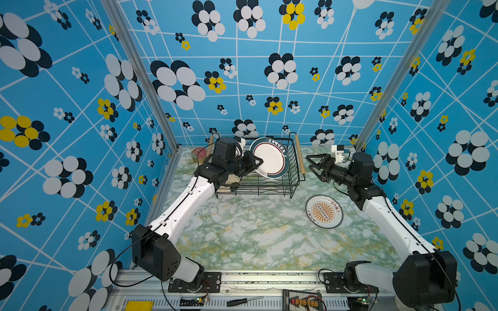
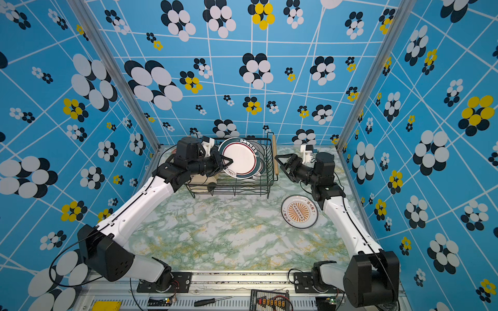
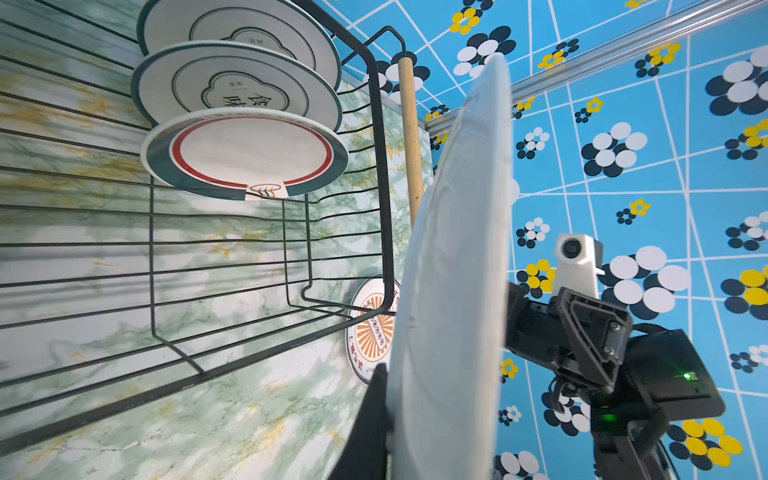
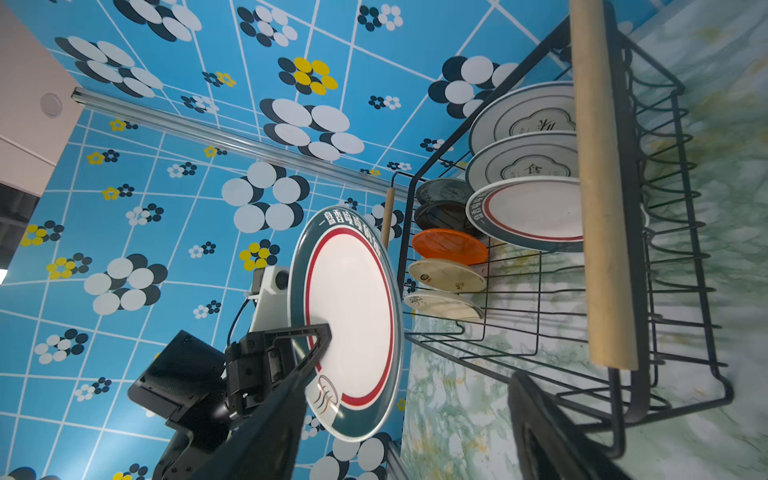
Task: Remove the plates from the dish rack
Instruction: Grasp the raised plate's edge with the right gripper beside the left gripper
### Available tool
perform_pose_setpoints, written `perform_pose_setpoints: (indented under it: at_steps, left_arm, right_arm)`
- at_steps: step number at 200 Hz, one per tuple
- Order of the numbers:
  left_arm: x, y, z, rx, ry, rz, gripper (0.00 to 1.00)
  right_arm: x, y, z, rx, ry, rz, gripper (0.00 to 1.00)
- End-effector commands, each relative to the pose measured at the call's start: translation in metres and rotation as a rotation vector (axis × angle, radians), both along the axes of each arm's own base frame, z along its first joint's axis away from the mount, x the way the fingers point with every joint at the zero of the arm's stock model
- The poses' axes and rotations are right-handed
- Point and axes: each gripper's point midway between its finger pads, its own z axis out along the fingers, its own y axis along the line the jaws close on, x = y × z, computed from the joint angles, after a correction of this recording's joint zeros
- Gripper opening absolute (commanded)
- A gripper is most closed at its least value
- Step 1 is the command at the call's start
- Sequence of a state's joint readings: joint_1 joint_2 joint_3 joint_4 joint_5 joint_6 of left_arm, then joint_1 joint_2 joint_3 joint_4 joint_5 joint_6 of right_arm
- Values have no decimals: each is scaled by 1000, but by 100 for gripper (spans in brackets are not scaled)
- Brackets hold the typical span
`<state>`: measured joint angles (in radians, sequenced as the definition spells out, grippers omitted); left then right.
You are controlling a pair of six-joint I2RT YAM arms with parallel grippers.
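My left gripper (image 1: 258,162) (image 2: 229,162) is shut on the edge of a large plate (image 1: 270,157) (image 4: 349,316) with a teal rim and a red ring. The plate stands upright above the dish rack (image 1: 269,188) (image 3: 382,166). In the left wrist view this plate (image 3: 453,291) shows edge-on. Three large plates (image 3: 245,153) (image 4: 523,162) stand in the rack, with several small ones (image 4: 449,245) beside them. My right gripper (image 1: 310,163) (image 4: 407,415) is open and empty, just right of the rack's wooden handle (image 4: 602,208). Another plate (image 1: 323,212) with an orange sunburst lies flat on the table.
A small red-lidded tin (image 1: 199,153) sits at the back left beside the rack. Patterned blue walls close in the marble table (image 1: 256,237) on three sides. A screwdriver (image 1: 244,301) and electronics lie on the front rail.
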<state>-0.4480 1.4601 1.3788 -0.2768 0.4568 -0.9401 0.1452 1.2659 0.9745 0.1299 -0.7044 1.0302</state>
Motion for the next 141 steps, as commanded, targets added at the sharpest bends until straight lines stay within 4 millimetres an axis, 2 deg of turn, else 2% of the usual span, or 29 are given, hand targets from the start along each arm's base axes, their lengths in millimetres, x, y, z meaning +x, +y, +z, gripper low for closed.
perform_pose_setpoints:
  at_steps: [1,29,60,109,141]
  left_arm:
    - [-6,-10,33,-152,-61,7,0]
    - [-9,-18,24,-204,-35,8,0]
    - [-12,-22,20,-256,-21,10,0]
    - [-14,-29,9,-296,5,-9,0]
    - [-14,-32,2,-285,11,-17,0]
  right_arm:
    - [1,20,8,30,-15,29,77]
    - [0,39,5,51,2,61,76]
    - [3,56,-4,75,32,91,70]
    - [6,71,-12,99,58,127,50]
    - [5,79,-9,139,53,159,41]
